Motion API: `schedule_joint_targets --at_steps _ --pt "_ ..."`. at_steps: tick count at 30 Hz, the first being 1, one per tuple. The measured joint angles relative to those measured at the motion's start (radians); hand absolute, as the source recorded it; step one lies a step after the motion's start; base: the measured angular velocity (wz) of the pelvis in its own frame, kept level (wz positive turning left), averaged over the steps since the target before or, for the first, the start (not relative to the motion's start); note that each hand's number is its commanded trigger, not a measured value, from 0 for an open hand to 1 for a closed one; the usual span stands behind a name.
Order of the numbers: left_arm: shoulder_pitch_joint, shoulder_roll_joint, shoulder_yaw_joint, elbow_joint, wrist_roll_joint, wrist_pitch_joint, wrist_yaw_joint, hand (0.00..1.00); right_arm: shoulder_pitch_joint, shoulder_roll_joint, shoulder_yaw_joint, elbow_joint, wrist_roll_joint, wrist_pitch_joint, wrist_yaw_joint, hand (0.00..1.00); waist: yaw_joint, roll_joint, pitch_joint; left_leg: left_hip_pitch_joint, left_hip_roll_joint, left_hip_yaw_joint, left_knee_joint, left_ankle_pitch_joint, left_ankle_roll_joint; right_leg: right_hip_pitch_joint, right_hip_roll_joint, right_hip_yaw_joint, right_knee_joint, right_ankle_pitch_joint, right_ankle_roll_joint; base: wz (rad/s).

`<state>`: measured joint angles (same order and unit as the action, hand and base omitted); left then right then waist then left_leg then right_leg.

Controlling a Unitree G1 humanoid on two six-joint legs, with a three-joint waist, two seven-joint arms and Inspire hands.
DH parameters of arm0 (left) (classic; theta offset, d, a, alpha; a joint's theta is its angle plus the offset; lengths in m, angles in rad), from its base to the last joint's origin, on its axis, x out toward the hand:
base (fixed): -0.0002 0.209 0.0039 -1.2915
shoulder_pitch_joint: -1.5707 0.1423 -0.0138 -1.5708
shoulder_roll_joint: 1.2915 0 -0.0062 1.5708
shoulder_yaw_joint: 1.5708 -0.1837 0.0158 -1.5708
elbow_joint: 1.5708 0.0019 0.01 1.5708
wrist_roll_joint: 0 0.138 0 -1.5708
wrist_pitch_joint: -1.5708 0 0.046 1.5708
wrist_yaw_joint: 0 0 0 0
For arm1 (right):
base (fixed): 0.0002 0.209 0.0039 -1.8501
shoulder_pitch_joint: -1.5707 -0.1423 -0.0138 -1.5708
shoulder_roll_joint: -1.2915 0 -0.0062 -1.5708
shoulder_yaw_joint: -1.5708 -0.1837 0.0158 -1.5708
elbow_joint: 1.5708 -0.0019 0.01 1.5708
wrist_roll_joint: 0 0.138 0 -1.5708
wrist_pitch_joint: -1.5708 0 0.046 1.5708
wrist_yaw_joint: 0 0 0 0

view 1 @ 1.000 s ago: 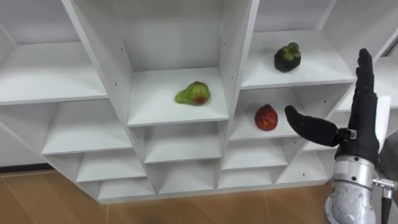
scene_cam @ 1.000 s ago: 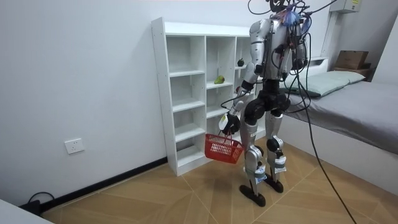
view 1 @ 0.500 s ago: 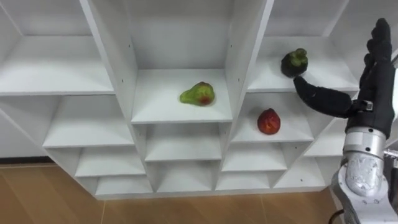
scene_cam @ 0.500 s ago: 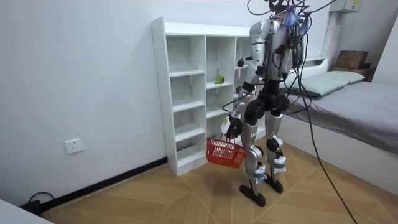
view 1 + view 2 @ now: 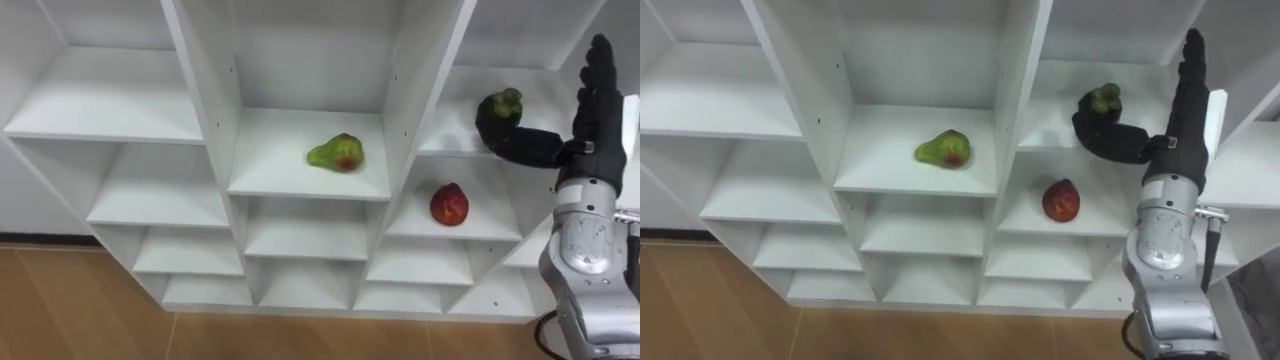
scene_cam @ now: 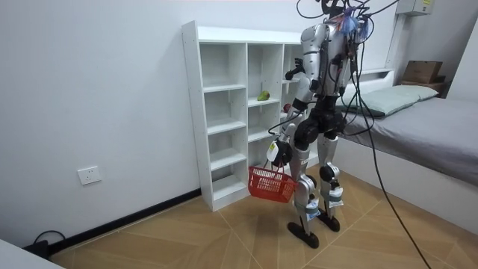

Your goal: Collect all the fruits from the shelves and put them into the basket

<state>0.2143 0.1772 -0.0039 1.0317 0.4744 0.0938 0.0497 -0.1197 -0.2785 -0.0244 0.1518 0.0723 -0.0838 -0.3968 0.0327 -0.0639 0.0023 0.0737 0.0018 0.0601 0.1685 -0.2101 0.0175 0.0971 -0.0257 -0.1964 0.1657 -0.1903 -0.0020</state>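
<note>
Fruits are what you are after, and you have three of them in the closet (image 5: 200, 110), each alone on its own shelf board. The green fruit (image 5: 336, 153), blushed red on one side, lies in the middle column. The dark fruit (image 5: 500, 105), with a green cap, sits in the right column, one board higher. The red fruit (image 5: 449, 204) rests in the compartment directly beneath the dark one. All three are well apart from one another.

Your right hand (image 5: 592, 128) is raised at the right column, level with the dark fruit. Its fingers are straight and point upward, and the thumb is spread wide toward the left. The thumb reaches across just below and in front of the dark fruit, so the hand is spread and closed on nothing. You cannot tell from here whether the thumb touches the fruit.

In the room view your robot stands upright, close in front of the closet, with a bed (image 6: 418, 119) behind it. The left hand (image 6: 274, 152) hangs low beside the thigh, closed round the handle of one red basket (image 6: 270, 184). The basket hangs clear of the floor, and you cannot make out anything in it from this distance.
</note>
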Motion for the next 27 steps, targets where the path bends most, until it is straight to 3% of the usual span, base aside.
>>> schedule_joint_targets --at_steps 5,15,21,27 --pt "-0.003 0.001 0.001 0.000 0.000 0.012 -0.019 1.00 -0.037 -0.001 0.001 0.074 0.006 0.013 0.024 0.00 0.005 -0.011 0.0049 0.004 -0.001 -0.007 0.004 0.000 0.000 0.008 -0.002 -0.015 0.001 0.000 0.000 0.04" --pt "-0.016 0.000 0.010 0.000 0.000 0.017 -0.032 1.00 -0.050 -0.001 0.001 0.096 0.008 0.021 0.065 0.00 0.024 -0.011 0.0051 -0.011 -0.001 -0.009 0.023 0.000 0.000 0.005 -0.004 -0.031 0.001 0.000 0.000 0.00" --pt "-0.006 -0.001 0.020 -0.009 0.001 0.038 -0.033 1.00 -0.146 -0.003 -0.001 0.213 0.076 0.051 0.095 0.00 0.021 -0.009 0.0032 -0.029 -0.005 -0.025 0.034 0.000 0.000 0.004 -0.008 -0.050 0.002 0.000 0.000 0.08" --pt "0.000 0.000 0.022 -0.013 0.000 0.061 -0.032 1.00 -0.154 -0.005 0.000 0.229 0.085 0.065 0.105 0.00 0.026 0.001 -0.0045 -0.031 -0.009 -0.043 0.036 0.001 0.001 0.007 -0.009 -0.061 0.001 0.000 0.000 0.11"
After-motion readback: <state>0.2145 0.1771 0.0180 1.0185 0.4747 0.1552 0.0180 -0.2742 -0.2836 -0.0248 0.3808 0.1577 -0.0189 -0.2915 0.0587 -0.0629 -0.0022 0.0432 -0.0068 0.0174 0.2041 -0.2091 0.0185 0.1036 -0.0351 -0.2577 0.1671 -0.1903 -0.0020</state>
